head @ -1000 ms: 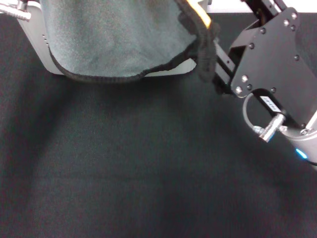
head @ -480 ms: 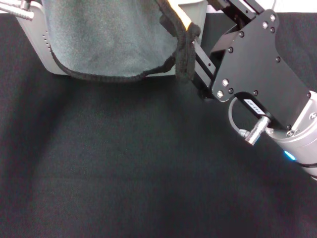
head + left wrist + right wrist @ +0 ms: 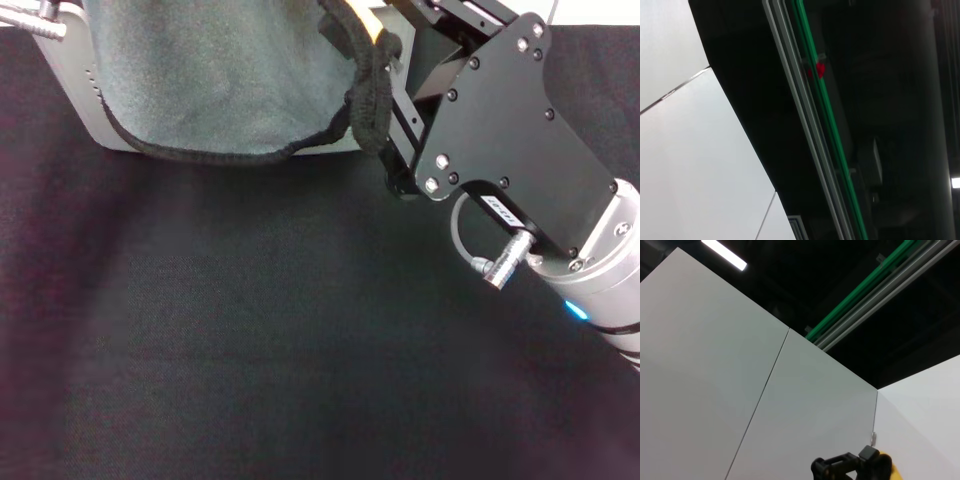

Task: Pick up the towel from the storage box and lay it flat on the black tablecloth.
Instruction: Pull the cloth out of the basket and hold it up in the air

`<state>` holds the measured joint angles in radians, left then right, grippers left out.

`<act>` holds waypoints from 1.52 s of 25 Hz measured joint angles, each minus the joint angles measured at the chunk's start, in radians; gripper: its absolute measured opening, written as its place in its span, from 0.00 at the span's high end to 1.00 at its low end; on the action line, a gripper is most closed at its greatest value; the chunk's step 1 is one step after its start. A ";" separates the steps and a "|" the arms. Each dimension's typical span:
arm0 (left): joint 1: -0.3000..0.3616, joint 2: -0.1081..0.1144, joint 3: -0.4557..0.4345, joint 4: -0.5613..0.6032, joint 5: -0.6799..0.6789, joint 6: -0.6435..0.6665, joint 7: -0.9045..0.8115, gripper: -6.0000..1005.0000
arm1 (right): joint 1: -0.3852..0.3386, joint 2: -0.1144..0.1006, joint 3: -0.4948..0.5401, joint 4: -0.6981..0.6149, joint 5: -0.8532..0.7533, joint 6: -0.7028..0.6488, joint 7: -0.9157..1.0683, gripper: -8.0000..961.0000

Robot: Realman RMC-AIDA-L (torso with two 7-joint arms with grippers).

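The towel (image 3: 220,80) hangs at the far edge of the head view, grey-teal face towards me, its black stitched edge sagging in a curve. My right gripper (image 3: 378,48) is closing on its right corner, where a bit of the yellow face (image 3: 373,22) shows. That corner also shows in the right wrist view (image 3: 882,469). The light grey storage box (image 3: 82,95) stands behind the towel, mostly hidden by it. The black tablecloth (image 3: 260,320) spreads below. Of my left arm, only a metal plug (image 3: 25,20) shows at the top left.
The right arm's black plate and silver wrist (image 3: 520,170) reach in from the right over the cloth. Both wrist views look up at white panels and a dark ceiling with a green rail (image 3: 825,115).
My right gripper has moved left and slightly towards the box with the towel corner. The towel's right edge now bunches closer to the middle. The left side has not moved.
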<state>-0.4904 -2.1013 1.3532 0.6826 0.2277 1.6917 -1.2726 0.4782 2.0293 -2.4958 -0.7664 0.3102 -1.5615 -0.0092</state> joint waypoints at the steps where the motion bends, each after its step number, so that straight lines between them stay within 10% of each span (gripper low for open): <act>1: 0.000 0.000 0.000 0.000 0.000 0.000 0.004 0.96 | 0.000 0.000 0.000 -0.002 0.000 0.001 0.000 0.63; 20: -0.005 0.004 -0.004 -0.055 -0.039 -0.038 0.129 0.96 | 0.016 0.000 0.034 -0.033 0.018 0.195 -0.008 0.68; 38: 0.005 0.006 -0.006 -0.055 -0.036 -0.034 0.130 0.96 | -0.066 0.000 0.128 0.081 0.072 -0.003 0.103 0.69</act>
<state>-0.4853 -2.0955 1.3471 0.6274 0.1918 1.6581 -1.1428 0.4122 2.0294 -2.3683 -0.6851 0.3818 -1.5644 0.0940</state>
